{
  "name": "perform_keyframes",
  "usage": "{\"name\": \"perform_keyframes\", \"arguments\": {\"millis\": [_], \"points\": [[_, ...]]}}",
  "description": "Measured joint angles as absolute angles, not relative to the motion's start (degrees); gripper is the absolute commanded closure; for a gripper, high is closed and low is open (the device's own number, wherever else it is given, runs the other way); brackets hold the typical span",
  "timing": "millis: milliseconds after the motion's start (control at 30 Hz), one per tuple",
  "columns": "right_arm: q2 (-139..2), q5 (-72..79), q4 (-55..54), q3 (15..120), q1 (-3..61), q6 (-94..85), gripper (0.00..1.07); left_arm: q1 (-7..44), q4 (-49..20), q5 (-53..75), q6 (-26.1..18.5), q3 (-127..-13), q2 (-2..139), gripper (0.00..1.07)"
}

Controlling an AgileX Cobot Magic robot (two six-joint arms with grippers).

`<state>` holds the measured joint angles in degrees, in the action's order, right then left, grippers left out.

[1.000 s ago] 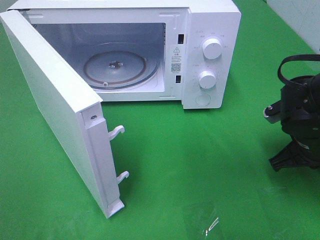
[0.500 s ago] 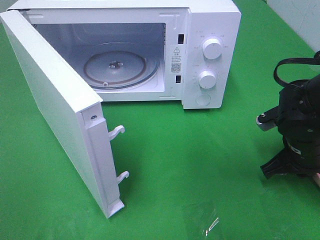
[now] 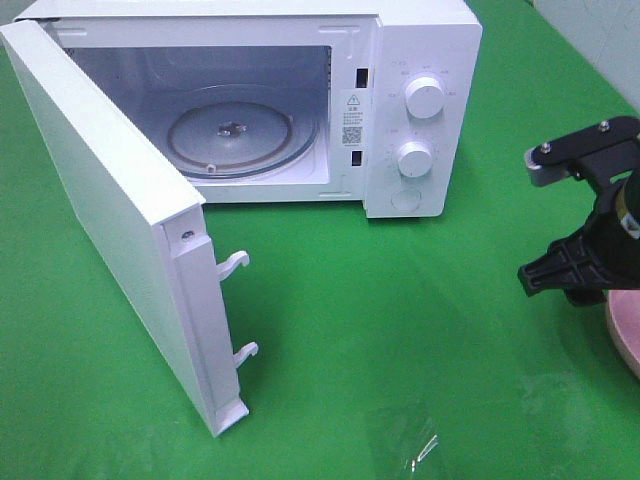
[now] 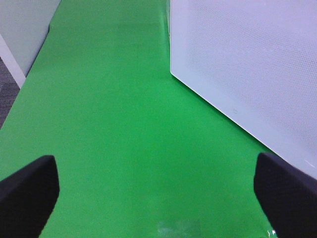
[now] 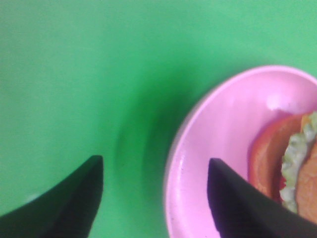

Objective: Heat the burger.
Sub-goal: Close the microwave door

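In the right wrist view the burger point(image 5: 299, 168) shows only partly, at the picture's edge: frilly lettuce, a red layer and a bit of bun, sitting on a round pink plate point(image 5: 218, 148). My right gripper point(image 5: 156, 198) is open. One finger hangs over the plate, the other over the green cloth, and the plate's rim lies between them. From the high camera the right arm point(image 3: 585, 240) stands at the far right above the plate's edge point(image 3: 625, 335); the burger is out of that view. My left gripper point(image 4: 156, 198) is open over bare cloth.
The white microwave point(image 3: 420, 110) stands at the back with its door point(image 3: 110, 230) swung wide to the left and its glass turntable point(image 3: 235, 135) bare. The left wrist view shows the door's perforated panel point(image 4: 247, 74) close by. Green cloth point(image 3: 400, 330) covers the table.
The right arm has tilted and shifted over the last second, its fingers have stayed apart, and the pink plate's edge has come into the high view. The microwave has not moved.
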<state>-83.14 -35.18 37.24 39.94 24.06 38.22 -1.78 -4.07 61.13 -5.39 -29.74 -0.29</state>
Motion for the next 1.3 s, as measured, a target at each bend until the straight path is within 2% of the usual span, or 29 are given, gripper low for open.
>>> {"name": "perform_keyframes", "arguments": {"millis": [33,67,100,133,367,533,900,1300], "points": [[-83.14,-35.18,37.24,39.94,24.06,38.22,0.36,-1.78,-4.07,61.13,-5.39,-29.74,-0.29,0.07],[-79.07,-34.66,32.83,39.94,24.06,32.89,0.31,-1.78,-4.07,61.13,-5.39,-29.74,-0.29,0.07],[-79.07,-34.66,32.83,39.94,24.06,32.89,0.31,-1.78,-4.07,61.13,-5.39,-29.74,-0.29,0.07],[-75.52,-34.55,28.48,39.94,24.06,28.82,0.27,-1.78,-4.07,61.13,-5.39,-29.74,-0.29,0.07],[-62.85,-41.08,12.09,39.94,24.06,14.78,0.29,-1.78,-4.07,61.13,-5.39,-29.74,-0.29,0.07],[-54.6,-48.7,5.44,39.88,24.06,9.45,0.3,-1.78,-4.07,61.13,-5.39,-29.74,-0.29,0.07],[-36.21,-56.78,3.38,37.7,24.06,8.71,0.31,-1.78,-4.07,61.13,-5.39,-29.74,-0.29,0.07],[-22.8,-59.07,3.44,34.32,23.2,8.88,0.31,-1.78,-4.07,61.13,-5.39,-29.74,-0.29,0.07]]}}
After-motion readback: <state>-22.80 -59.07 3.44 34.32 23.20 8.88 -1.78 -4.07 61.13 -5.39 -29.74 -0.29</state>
